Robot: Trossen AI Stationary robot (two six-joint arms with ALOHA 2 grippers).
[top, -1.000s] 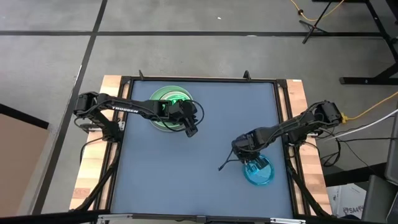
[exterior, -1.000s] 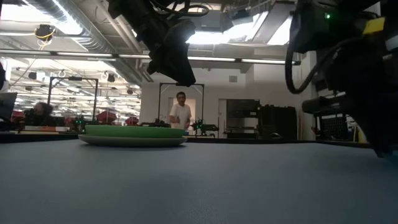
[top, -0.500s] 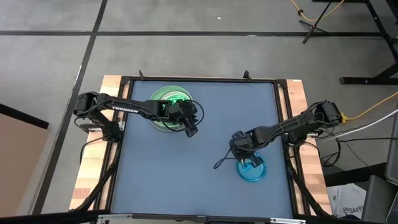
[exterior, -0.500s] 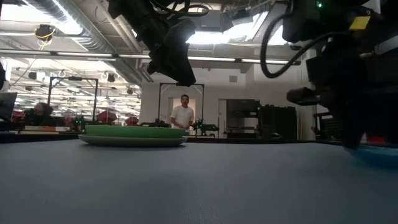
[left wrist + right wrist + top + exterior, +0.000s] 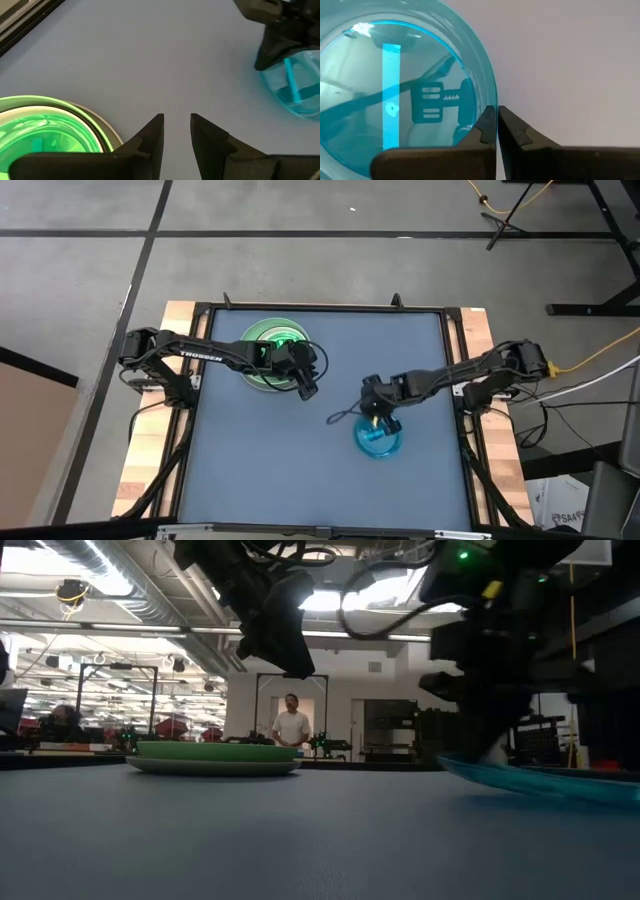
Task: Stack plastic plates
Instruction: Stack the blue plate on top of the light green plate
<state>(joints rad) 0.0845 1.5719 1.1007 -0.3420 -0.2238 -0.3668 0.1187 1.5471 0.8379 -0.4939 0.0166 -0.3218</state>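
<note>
Right of the desk's middle, at roughly 4 o'clock from its centre: the right claw (image 5: 377, 420) has its fingers pinched nearly together on the rim of a small translucent cyan plate (image 5: 379, 440). In the low view the plate (image 5: 540, 780) tilts, one edge raised; whether its far edge touches the surface cannot be told. The right wrist view shows the two fingers meeting on the rim (image 5: 490, 107), with the plate's bowl beside them.

Far side, at about 11 o'clock: the stack of plates (image 5: 272, 350), green on top over a paler, wider base, sits flat on the desk, well apart from the cyan plate. The left claw (image 5: 305, 387) hovers just beside the stack at its 4 o'clock edge, fingers slightly parted and holding nothing; the left wrist view shows bare desk between them.

Beyond the desk, a person (image 5: 291, 726) stands in the room.

Step in hand, by judgement: transport of a cyan plate toward the stack. The next move calls for carrying it toward 11 o'clock, clear of the waiting left arm, centring it over the green plate and releasing it level.
</note>
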